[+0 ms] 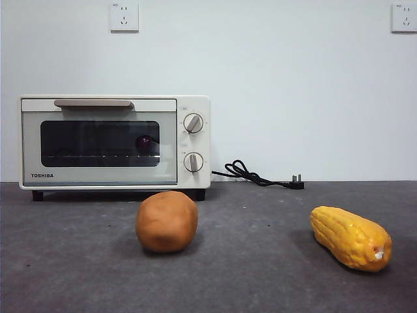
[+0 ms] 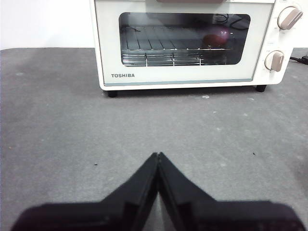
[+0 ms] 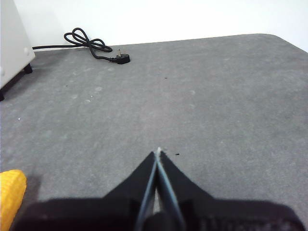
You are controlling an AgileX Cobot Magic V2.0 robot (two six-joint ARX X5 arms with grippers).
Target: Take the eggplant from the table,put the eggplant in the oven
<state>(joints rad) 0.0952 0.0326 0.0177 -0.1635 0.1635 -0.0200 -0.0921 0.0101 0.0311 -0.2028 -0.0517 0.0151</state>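
Behind the closed glass door of the oven (image 1: 115, 141), the front view shows the eggplant (image 1: 144, 143) on the wire rack, with a brown lump (image 1: 167, 221) and corn cob (image 1: 350, 237) on the grey surface (image 1: 260, 261).

Left wrist view: the left gripper (image 2: 158, 155) has its fingers clenched on nothing, well short of the oven (image 2: 185, 45); the eggplant (image 2: 214, 40) sits inside, ahead of the fingers.

Right wrist view: the right gripper (image 3: 158, 151) is clenched too, corn cob (image 3: 10, 195) beside it, power cord (image 3: 94, 45) far ahead.

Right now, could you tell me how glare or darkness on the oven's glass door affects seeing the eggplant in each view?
Front view: the oven door glass is dark, the eggplant only a dim reddish spot. Left wrist view: brighter interior, eggplant on the wire rack with reflections across the glass. Right wrist view: only the oven's side shows.
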